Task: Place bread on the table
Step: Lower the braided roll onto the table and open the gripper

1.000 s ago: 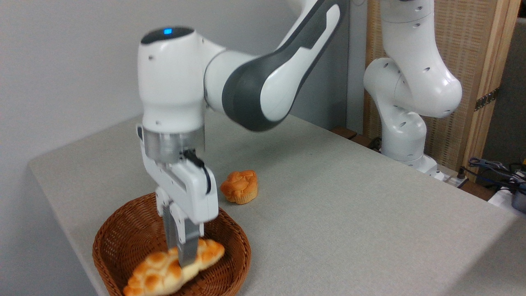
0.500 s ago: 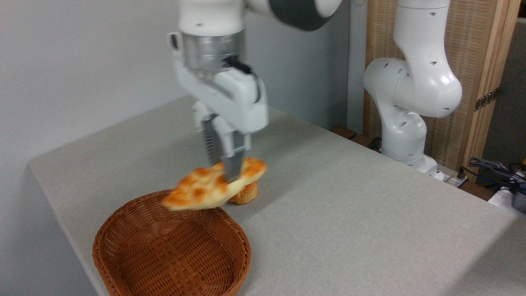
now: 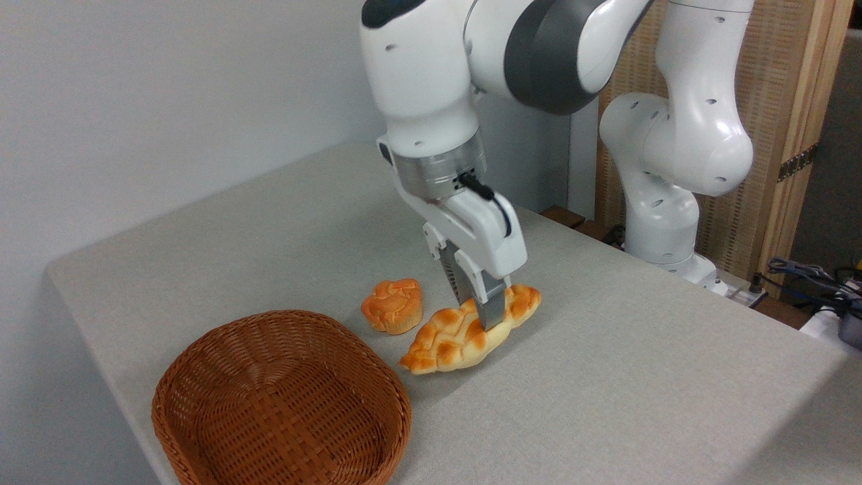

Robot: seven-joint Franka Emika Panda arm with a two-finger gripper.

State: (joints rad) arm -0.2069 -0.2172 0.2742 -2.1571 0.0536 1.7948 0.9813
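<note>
The bread (image 3: 451,340), a long braided loaf of pale cream with golden-orange bumps, lies low at the grey-beige table (image 3: 606,377), right of the basket. Whether it rests on the table or hangs just above it, I cannot tell. My gripper (image 3: 479,313) points down over the loaf's middle, its fingers part open on both sides of the bread. The near fingertip (image 3: 493,315) shows in front of the loaf.
An empty brown wicker basket (image 3: 283,397) stands at the table's near left corner. A small round orange bun (image 3: 392,306) sits just left of the loaf. The arm's white base (image 3: 663,222) rises at the back right, with cables (image 3: 815,279) beyond it.
The gripper lifted the bread out of the basket, carried it right past the small bun, and lowered it to the table's surface. The basket now stands empty.
</note>
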